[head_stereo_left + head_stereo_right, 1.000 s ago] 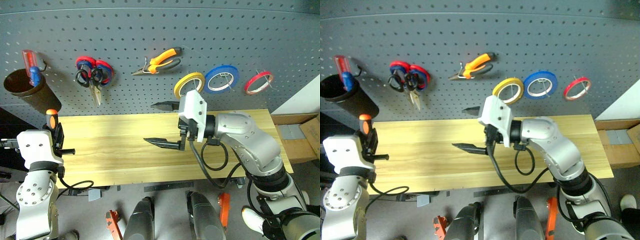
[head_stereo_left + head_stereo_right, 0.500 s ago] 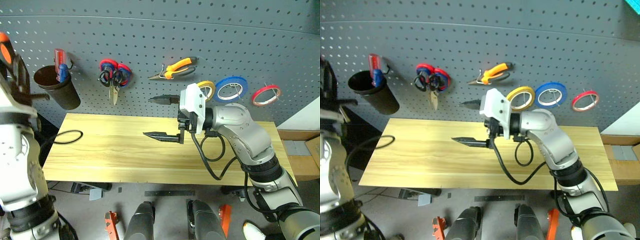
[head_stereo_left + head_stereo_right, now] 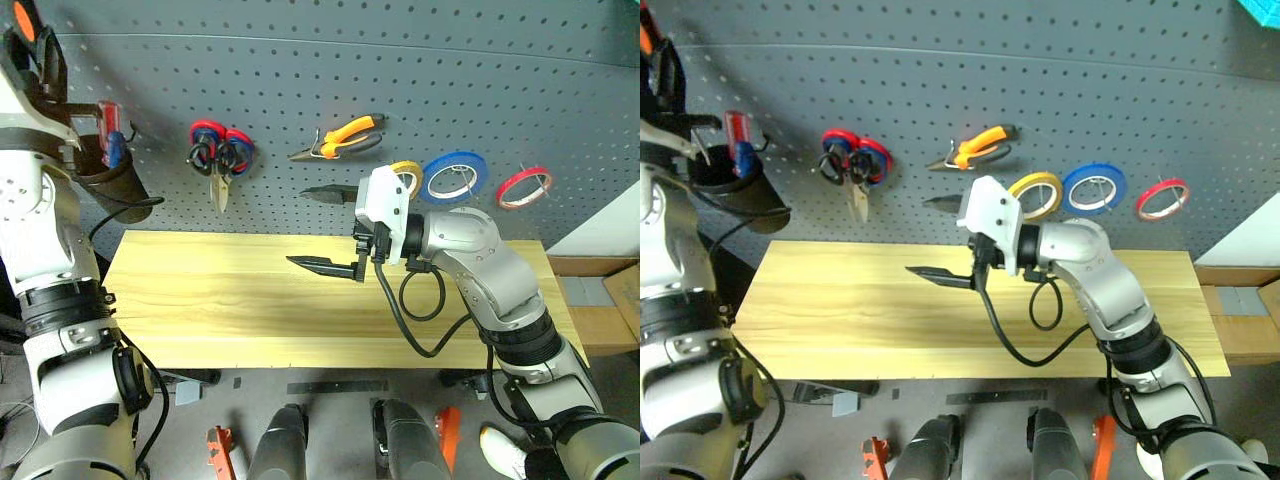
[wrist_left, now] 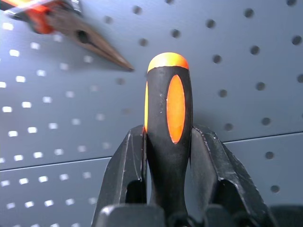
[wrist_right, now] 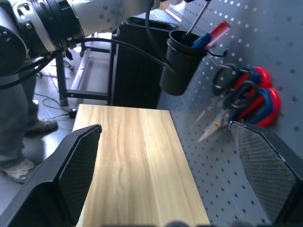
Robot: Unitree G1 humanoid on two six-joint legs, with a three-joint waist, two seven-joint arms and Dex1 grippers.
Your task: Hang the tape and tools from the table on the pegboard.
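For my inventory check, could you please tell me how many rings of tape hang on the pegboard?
3, in a row on the dark grey pegboard: yellow tape roll, partly hidden behind the right arm, then blue tape roll, then thin red ring of tape.

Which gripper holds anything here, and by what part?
The left gripper clamps the screwdriver by its orange-and-black handle; the right gripper is open, holding nothing.

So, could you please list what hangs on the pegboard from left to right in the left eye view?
Black cup → scissors → orange-handled pliers → yellow tape roll → blue tape roll → red tape ring.
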